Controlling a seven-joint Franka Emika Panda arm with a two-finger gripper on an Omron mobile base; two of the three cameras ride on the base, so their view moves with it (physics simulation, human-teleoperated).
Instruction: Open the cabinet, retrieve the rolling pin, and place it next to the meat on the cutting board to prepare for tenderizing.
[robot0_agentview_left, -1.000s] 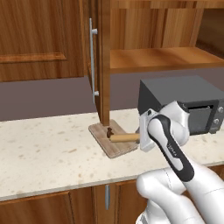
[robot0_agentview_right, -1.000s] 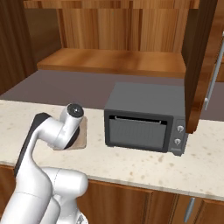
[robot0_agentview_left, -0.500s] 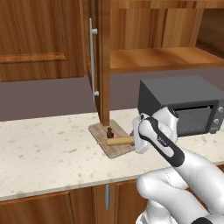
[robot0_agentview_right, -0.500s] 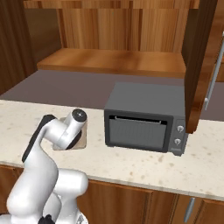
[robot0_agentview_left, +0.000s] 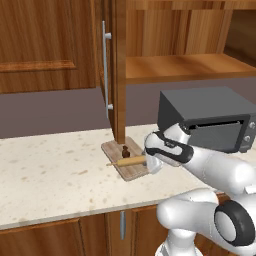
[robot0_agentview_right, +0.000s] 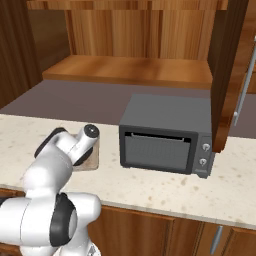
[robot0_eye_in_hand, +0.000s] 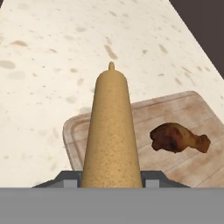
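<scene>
The gripper (robot0_agentview_left: 149, 161) is clamped on the rolling pin (robot0_agentview_left: 127, 161), its 2 dark fingertips (robot0_eye_in_hand: 70, 178) pressing either side of the near end in the hand view. The rolling pin points away from the hand, low over the cutting board (robot0_agentview_left: 126, 158), with its far thin handle (robot0_eye_in_hand: 111, 66) reaching past the board's edge over the speckled bench (robot0_agentview_left: 50, 170). In the left base view it lies roughly level across the board's front half.

The meat (robot0_eye_in_hand: 178, 138), a small dark brown lump, sits on the board just beside the pin; whether pin and board touch cannot be told. The board lies on the bench at the foot of the open cabinet (robot0_agentview_left: 118, 70) door, which stands edge-on with its long grey bar handle (robot0_agentview_left: 106, 70) facing left. Behind it the wooden shelf (robot0_agentview_left: 185, 67) is exposed. A dark grey oven (robot0_agentview_right: 167, 134) stands on the bench to the right of the board.
</scene>
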